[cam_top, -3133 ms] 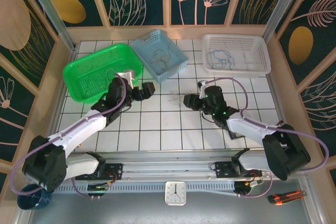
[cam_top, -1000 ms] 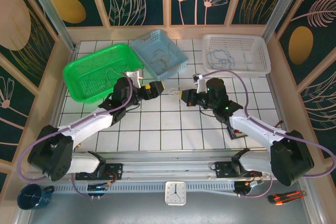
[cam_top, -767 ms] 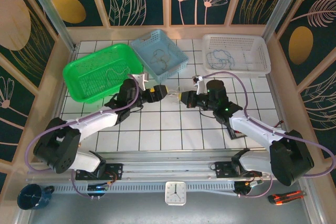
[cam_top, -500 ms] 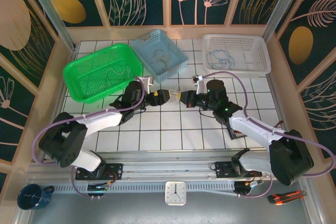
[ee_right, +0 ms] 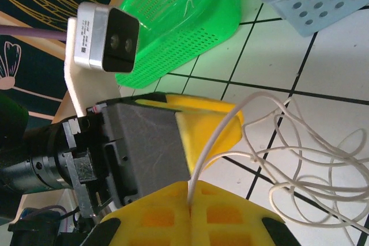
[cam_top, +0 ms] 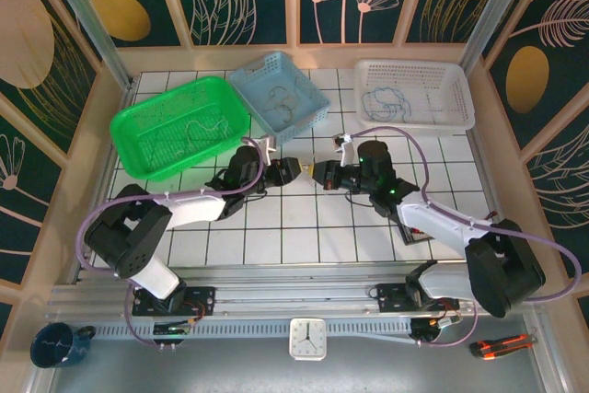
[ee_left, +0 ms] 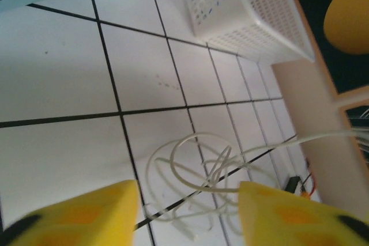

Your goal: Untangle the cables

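Cables point(cam_top: 306, 168) clumped at centre counter point(cam_top: 276, 227)
One limp, light strand point(ee_right: 214, 140) is pinched tight by the right hand point(ee_right: 190, 203); the left hand point(ee_left: 187, 211) is spread empty before the rest, probably best taken at a free end.

Lab robot cell: aluminium frame point(cam_top: 85, 20), gridded table point(cam_top: 276, 227).

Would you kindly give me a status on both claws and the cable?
Left claw open, facing the white cable. Right claw shut on it. Loops tangled between the claws. Blue basket stands apart.
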Controlling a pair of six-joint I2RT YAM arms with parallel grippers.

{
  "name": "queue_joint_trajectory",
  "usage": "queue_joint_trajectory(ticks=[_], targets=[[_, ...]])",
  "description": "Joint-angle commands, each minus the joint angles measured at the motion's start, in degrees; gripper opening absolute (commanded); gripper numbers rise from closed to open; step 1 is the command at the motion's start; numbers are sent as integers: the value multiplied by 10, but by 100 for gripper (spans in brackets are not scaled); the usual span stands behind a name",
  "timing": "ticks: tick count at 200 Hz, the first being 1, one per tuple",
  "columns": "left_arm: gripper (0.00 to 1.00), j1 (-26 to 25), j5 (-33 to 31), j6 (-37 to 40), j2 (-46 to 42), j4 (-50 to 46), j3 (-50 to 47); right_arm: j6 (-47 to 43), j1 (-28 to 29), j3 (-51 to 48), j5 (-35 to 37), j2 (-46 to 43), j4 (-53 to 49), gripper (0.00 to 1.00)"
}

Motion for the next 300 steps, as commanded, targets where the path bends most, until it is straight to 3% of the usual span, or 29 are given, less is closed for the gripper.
queue_joint_trajectory(ticks=[1, 30, 77, 110, 155, 178, 211, 257, 300], targets=[[29, -2, -8, -27, 12, 59, -7, 8, 2, -2, -17, -9, 27, 0], [0, -2, -13, -23, 19, 66, -20, 29, -11, 13, -45, -32, 39, 0], [0, -2, -14, -20, 22, 80, -44, 91, -19, 10, -103, -63, 119, 0], [0, -2, -21, -10, -8, 63, -56, 84, -44, 3, -88, -65, 102, 0], [44, -2, -27, 39, -54, 23, -74, 83, -49, -2, -65, -65, 94, 0], [57, -2, -7, 60, -56, 30, -92, 87, -49, -2, -54, -69, 92, 0], [65, -16, 10, 53, -58, 99, -136, 97, -48, 1, -40, -81, 89, 0], [72, -75, -39, 86, -40, 176, -138, 134, -33, 14, 0, -86, 102, 0], [75, -94, -67, 114, -11, 259, -123, 161, 11, 39, 62, -86, 118, 0]])
